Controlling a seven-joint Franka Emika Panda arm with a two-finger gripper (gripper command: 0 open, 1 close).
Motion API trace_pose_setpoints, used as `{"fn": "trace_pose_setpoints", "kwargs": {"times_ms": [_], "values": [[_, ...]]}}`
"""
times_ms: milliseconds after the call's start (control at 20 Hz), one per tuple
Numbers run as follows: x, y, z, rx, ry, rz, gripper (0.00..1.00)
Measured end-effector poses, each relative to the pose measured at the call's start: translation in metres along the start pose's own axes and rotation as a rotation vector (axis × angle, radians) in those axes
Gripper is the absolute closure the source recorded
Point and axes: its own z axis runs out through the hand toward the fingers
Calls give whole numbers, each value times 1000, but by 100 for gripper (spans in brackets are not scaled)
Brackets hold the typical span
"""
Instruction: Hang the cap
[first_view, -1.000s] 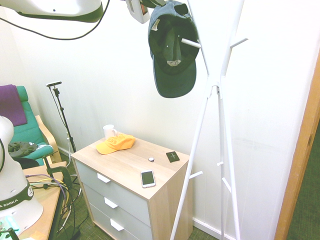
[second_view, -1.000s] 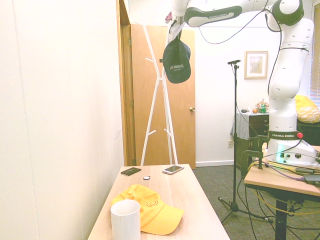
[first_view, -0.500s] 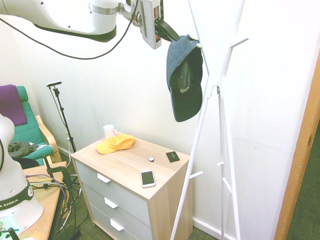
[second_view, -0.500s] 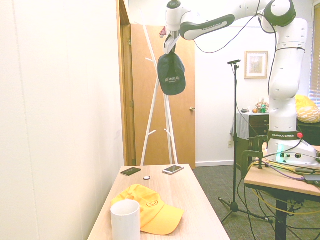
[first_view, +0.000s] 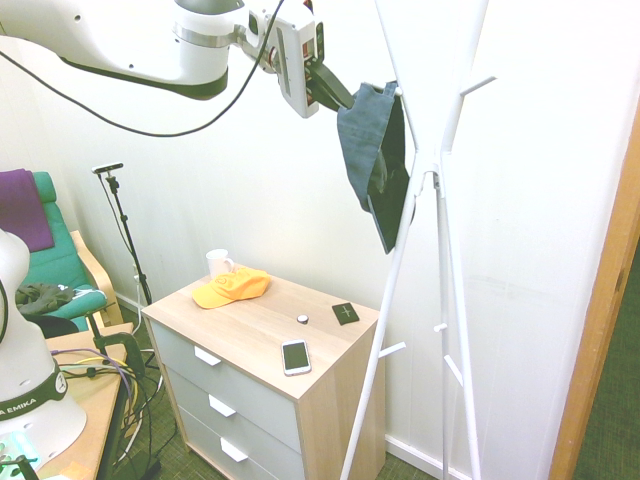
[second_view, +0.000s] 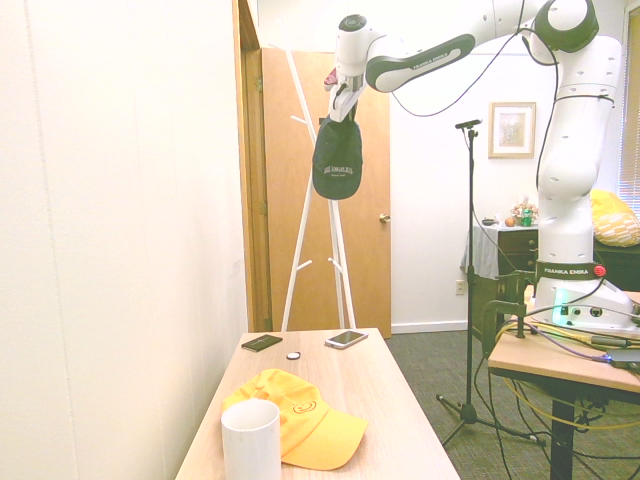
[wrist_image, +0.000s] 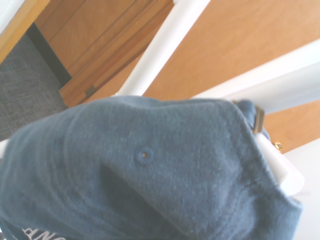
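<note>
Because its back strap appears looped over a white peg (wrist_image: 287, 175), the cap (first_view: 364, 135) hangs at the upper part of the coat rack (first_view: 455, 280) — probably so the peg takes its weight. My tool (first_view: 347, 101) is right at the cap's upper edge; it's clamped shut. The cap is slate fabric, slightly folded, brim downward — small pale lettering across its front.

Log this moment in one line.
dark cap at coat rack peg, brim down | gripper at cap | not yet released
</note>
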Motion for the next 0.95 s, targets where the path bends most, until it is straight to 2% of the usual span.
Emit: {"fn": "trace_pose_setpoints", "kwargs": {"times_ms": [100, 200, 350, 600, 850, 950], "values": [[-1, 1, 1, 0, -5, 4, 0], [-6, 1, 3, 14, -57, 22, 0], [-15, -1, -6, 89, -234, 35, 0], [-42, -7, -62, 232, -526, 21, 0], [-67, -19, -58, 325, -810, -22, 0], [-75, -23, -54, 341, -888, -45, 0]]}}
